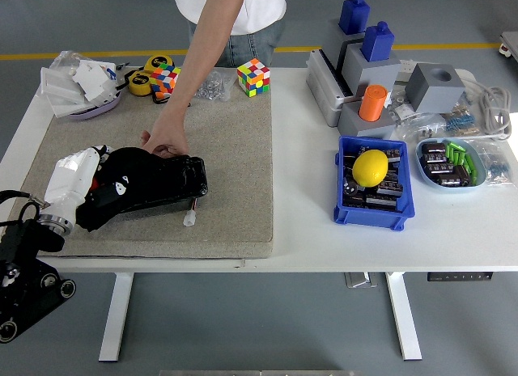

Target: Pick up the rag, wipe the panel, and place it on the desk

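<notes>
The black rag (146, 186) is bunched on the left part of a long black box on the beige panel (235, 149), the box's long axis running from lower left to upper right, the lower end toward the table's near-left corner and the other end pointing toward the panel's middle. The robot's left hand (77, 182), white-covered, sits at the rag's lower-left end, pressed on it and partly overlapping the cloth; whether its fingers are curled around the rag or merely laid flat on it cannot be told. A person's hand (164, 140) reaches down from the far side and holds the black box. A small white piece (189, 220) lies on the panel just beside the box's near edge. At the panel's far rim stand two colour cubes (253, 76), a yellow tape measure (144, 81) and a bag of small metal parts (212, 86). Well apart to the right, on the white table (307, 230), a blue bin (371, 210) holds a yellow lemon (371, 167), behind it a grey fixture with an orange cylinder (373, 102).
</notes>
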